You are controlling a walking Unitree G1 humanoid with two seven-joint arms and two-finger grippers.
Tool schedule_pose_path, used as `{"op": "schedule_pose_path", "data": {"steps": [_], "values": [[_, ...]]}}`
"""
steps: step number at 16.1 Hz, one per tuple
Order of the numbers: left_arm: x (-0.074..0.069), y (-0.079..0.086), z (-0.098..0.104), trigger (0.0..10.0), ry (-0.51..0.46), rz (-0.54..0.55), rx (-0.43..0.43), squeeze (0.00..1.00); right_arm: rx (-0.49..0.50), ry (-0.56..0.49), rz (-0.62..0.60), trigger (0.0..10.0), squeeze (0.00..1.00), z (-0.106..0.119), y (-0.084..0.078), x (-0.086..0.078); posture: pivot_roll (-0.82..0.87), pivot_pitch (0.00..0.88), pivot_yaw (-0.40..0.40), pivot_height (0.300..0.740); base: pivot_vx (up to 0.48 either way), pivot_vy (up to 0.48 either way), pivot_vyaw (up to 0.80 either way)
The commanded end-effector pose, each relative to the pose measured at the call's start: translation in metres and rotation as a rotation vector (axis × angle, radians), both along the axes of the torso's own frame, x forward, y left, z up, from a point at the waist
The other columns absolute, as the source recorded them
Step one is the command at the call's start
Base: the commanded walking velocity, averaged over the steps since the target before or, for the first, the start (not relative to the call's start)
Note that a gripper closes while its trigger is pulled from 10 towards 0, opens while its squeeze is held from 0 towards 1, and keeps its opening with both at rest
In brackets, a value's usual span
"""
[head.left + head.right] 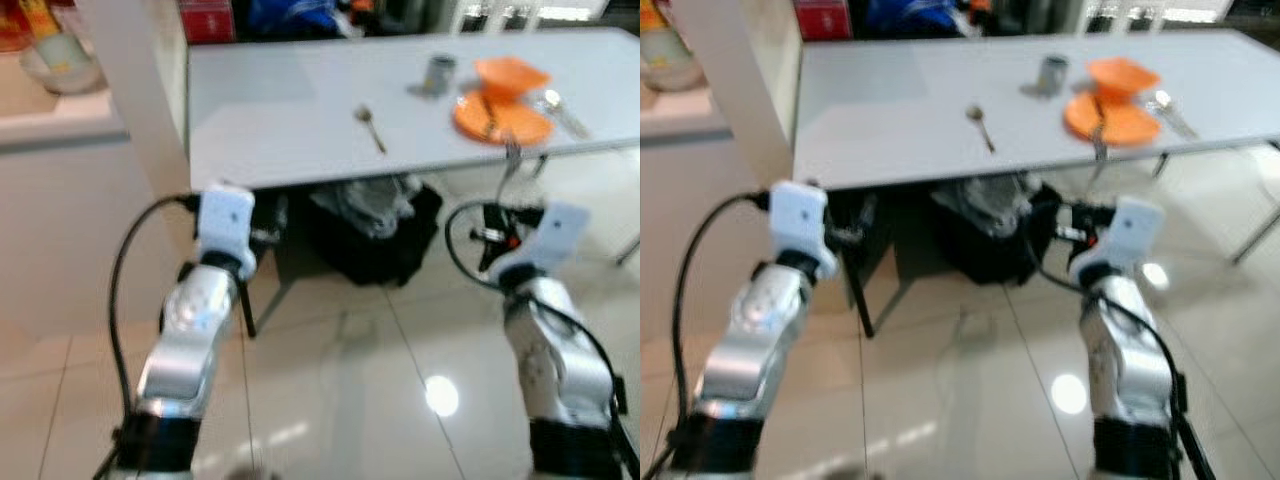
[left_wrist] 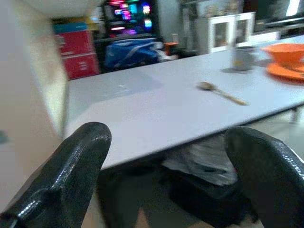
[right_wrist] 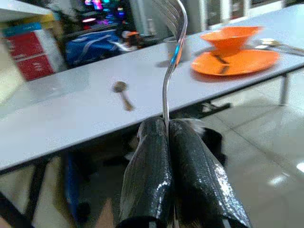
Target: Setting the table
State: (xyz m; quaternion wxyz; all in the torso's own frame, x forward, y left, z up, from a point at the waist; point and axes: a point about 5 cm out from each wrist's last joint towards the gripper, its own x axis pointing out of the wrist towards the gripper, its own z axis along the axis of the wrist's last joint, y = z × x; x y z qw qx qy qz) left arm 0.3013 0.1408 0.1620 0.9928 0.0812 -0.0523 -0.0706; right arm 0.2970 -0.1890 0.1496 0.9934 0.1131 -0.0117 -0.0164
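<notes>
Fingers: right gripper (image 3: 167,124) pinched on fork (image 3: 172,45) handle; left gripper (image 2: 166,156) wide, empty. Fork: light, rigid, likely slippery; hold mid-handle.

The fork (image 3: 167,71) has its tines cut off at twelve o'clock in the right wrist view. Head views are blurred; the utensil (image 1: 563,112) at the plate's (image 1: 500,122) three o'clock stays unidentifiable.
</notes>
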Motion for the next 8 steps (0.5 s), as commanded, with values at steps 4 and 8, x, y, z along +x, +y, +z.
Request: {"op": "schedule_pose_path", "data": {"steps": [4,8], "values": [[-0.004,0.006,0.001,10.0,-0.014,0.026,0.004,0.00,0.033,0.022,0.260,10.0,0.00,0.008,0.037,0.002,0.06,0.029,-0.068,0.740,0.434,0.000,0.20],[-0.011,0.015,0.000,10.0,-0.010,0.046,0.022,0.00,0.066,0.059,0.331,10.0,0.00,-0.001,0.056,-0.002,0.08,0.032,-0.076,0.740,0.433,0.000,0.80]]}}
